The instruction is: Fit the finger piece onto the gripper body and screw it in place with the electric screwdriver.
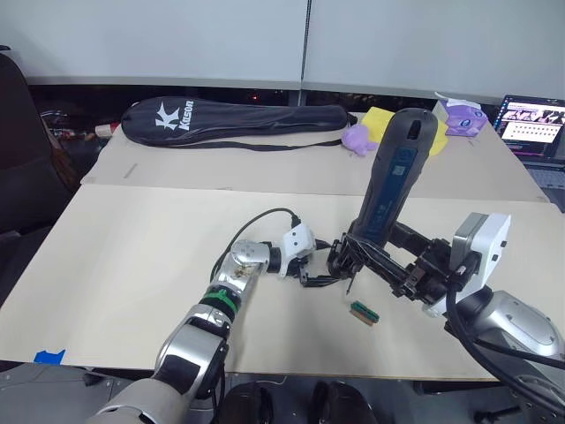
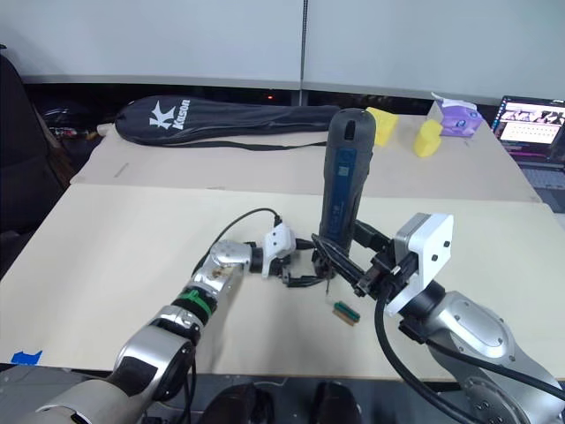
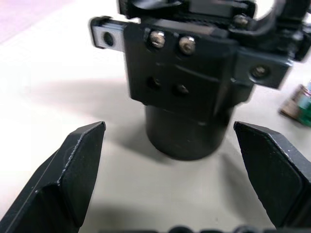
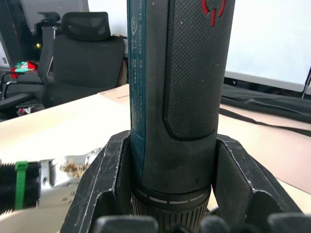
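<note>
The electric screwdriver (image 1: pixel 395 177) stands nearly upright, bit down, with my right gripper (image 1: pixel 355 253) shut on its lower end (image 4: pixel 170 160). Its tip comes down by the gripper body (image 3: pixel 184 82), a black blocky mechanism with screw heads on a round black base, standing on the table. My left gripper (image 3: pixel 169 128) is open, its fingers (image 3: pixel 73 170) either side of that base and apart from it. In the eye views the left gripper (image 1: pixel 309 276) sits just left of the screwdriver's tip. I cannot tell the finger piece apart from the black mechanism.
A small green-and-black block (image 1: pixel 364 312) lies on the table just in front of the screwdriver. At the back are a long black racket bag (image 1: pixel 238 119), yellow and purple items (image 1: pixel 375 124), and a laptop (image 1: pixel 530 124). The table's front edge (image 1: pixel 265 371) is near.
</note>
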`<state>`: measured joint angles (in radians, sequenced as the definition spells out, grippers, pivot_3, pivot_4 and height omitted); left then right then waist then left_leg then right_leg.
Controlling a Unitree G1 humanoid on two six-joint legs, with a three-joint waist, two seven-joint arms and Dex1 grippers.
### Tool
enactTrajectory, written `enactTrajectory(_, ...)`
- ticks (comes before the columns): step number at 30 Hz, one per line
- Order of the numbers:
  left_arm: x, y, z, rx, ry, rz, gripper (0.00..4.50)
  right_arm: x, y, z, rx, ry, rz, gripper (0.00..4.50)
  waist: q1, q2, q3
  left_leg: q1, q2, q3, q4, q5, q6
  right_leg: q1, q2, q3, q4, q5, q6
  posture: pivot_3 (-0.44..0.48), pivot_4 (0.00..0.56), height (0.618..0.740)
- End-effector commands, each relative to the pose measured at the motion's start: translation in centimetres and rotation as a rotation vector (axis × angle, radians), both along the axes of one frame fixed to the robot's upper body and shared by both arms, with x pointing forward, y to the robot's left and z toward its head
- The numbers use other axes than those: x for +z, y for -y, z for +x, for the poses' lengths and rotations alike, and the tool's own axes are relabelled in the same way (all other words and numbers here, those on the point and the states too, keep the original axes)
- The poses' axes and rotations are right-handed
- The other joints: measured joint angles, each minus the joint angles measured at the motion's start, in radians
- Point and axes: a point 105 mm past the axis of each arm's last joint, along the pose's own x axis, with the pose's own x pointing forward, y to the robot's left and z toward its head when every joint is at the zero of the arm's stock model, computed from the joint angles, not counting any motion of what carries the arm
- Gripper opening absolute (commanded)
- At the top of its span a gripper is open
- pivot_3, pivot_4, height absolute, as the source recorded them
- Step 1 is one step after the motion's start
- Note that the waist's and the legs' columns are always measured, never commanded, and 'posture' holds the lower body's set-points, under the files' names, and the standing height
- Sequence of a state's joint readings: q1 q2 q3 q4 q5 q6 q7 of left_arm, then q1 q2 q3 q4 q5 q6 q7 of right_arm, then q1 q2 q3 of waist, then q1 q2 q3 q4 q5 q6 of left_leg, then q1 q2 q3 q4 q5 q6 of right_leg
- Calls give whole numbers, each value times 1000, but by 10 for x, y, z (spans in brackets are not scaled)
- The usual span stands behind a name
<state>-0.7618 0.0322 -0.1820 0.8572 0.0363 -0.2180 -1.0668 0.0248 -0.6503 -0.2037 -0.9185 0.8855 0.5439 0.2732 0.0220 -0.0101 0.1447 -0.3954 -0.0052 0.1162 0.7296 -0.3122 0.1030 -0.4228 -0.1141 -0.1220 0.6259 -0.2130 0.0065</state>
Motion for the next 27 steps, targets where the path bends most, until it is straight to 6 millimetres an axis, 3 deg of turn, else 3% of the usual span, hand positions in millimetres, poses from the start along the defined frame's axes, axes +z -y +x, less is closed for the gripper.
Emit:
enactTrajectory(1,3,11,-4,2,2,-12,4500,12,-3,-4,15,58,6,1897,2,0,0,0,0,0,0,0,0,0,0,0,0,0,0,0,150,740)
enactTrajectory(10,3,21,-6,0,9,-15,4500,12,-2,-2,11,63,-7,1897,3,0,0,0,0,0,0,0,0,0,0,0,0,0,0,0,150,740)
enactTrajectory(15,6,21,-7,-34,16,-20,2385,13,-3,-3,27,74,-29,1897,3,0,0,0,0,0,0,0,0,0,0,0,0,0,0,0,150,740)
enactTrajectory(16,7,21,-7,-44,21,-20,2285,14,-3,-2,30,77,-31,1897,3,0,0,0,0,0,0,0,0,0,0,0,0,0,0,0,150,740)
enactTrajectory(24,15,24,1,-117,66,42,2286,20,-9,4,74,93,-35,1897,3,0,0,-1,0,0,0,0,0,-1,0,0,0,0,0,0,150,740)
enactTrajectory(27,15,23,4,-106,65,43,2286,33,-9,16,71,117,-28,1897,-1,0,0,-1,0,0,0,0,0,-1,0,0,0,0,0,0,150,740)
